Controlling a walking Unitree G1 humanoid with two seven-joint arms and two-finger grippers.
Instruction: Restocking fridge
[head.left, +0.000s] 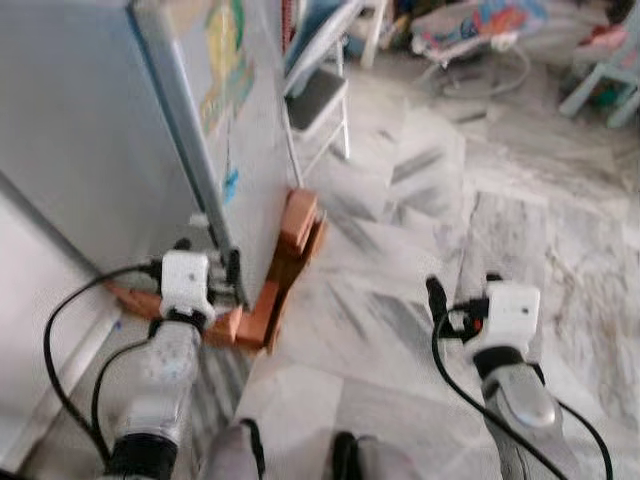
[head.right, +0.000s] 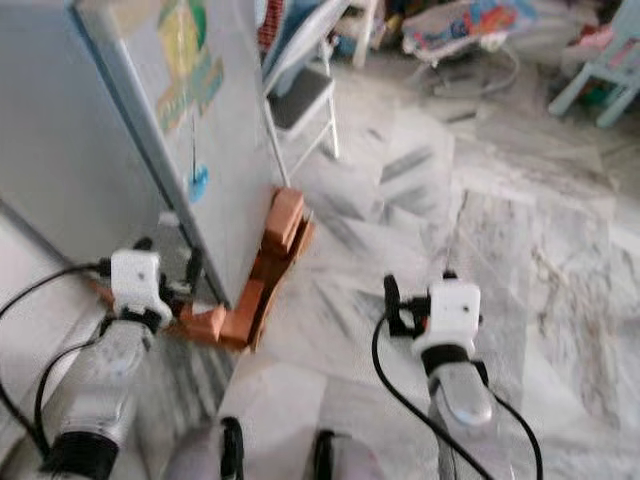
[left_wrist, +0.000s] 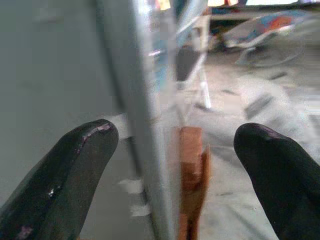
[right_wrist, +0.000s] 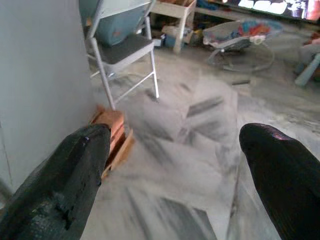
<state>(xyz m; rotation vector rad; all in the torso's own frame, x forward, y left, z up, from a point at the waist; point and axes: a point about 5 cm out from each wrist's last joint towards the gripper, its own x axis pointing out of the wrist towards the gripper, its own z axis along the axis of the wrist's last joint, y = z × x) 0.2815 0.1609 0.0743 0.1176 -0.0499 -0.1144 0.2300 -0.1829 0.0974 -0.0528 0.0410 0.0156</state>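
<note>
Ahead at eleven o'clock, tall grey fridge (head.left: 120, 150) with colourful stickers, raised on orange wooden blocks (head.left: 285, 270); left gripper (left_wrist: 170, 170) at its lower corner, fingers (left_wrist: 65, 180) spread wide, holding nothing; right gripper (right_wrist: 175, 175) over grey marble floor (head.left: 480, 200), fingers likewise wide, empty; white folding chair (head.left: 320, 100) at twelve

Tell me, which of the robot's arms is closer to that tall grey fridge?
Left. The left gripper sits right at the edge of the tall grey fridge, fingers open either side of it. The right gripper hangs apart over the marble floor, fingers open.
</note>
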